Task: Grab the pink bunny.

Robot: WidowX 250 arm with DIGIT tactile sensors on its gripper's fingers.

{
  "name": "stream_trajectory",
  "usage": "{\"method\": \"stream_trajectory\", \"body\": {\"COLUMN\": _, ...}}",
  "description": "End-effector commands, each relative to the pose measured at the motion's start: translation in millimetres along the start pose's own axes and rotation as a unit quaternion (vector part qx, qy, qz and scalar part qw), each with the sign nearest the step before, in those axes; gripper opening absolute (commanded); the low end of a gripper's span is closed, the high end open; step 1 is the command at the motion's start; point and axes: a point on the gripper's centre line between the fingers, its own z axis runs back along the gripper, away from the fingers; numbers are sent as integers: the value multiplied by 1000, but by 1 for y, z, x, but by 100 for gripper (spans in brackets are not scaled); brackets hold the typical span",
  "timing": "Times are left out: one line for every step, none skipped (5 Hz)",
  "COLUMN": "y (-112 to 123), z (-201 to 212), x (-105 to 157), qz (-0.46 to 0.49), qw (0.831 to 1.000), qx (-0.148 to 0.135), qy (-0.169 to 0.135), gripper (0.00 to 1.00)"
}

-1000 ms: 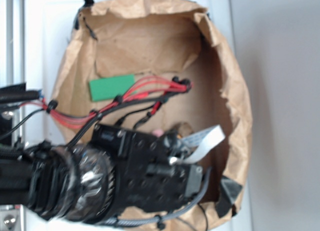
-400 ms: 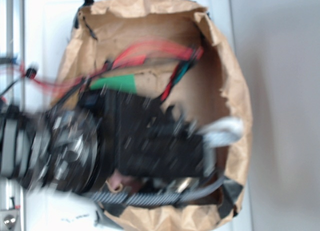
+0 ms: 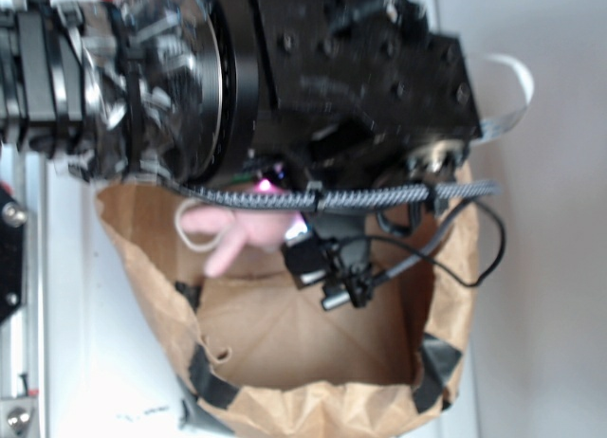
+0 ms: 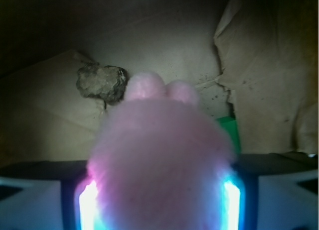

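Crumpled brown paper walls [image 3: 152, 286] are ringing the work area, with more paper below. Since a second ago the arm has swung up toward the top edge, and the gripper [image 4: 158, 200] is clamping the small pale-pink fuzzy plush bunny [image 3: 242, 231], hanging clear. A lumpy brown object [image 4: 101, 82] is staying behind; room is tight beside the walls.

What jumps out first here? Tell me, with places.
The pink bunny fills the wrist view, clamped between the hand's glowing pads. In the exterior view the black arm covers the top, with the bunny hanging beneath it above the brown paper liner. A lumpy brown object sits behind it.
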Motion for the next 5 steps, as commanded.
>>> {"method": "stream_trajectory", "body": {"y": -3, "z": 69, "x": -11, "qz": -43, "qw": 992, "qx": -17, "qy": -119, "gripper": 0}}
{"method": "stream_trajectory", "body": {"y": -17, "z": 82, "x": -7, "qz": -48, "qw": 987, "qx": -44, "qy": -148, "gripper": 0}}
{"method": "stream_trajectory", "body": {"y": -20, "z": 87, "x": -9, "qz": -59, "qw": 986, "qx": -48, "qy": -151, "gripper": 0}}
{"method": "stream_trajectory", "body": {"y": -19, "z": 87, "x": -13, "qz": -65, "qw": 986, "qx": -48, "qy": -148, "gripper": 0}}
{"method": "stream_trajectory", "body": {"y": -21, "z": 85, "x": -16, "qz": -63, "qw": 986, "qx": -34, "qy": -149, "gripper": 0}}
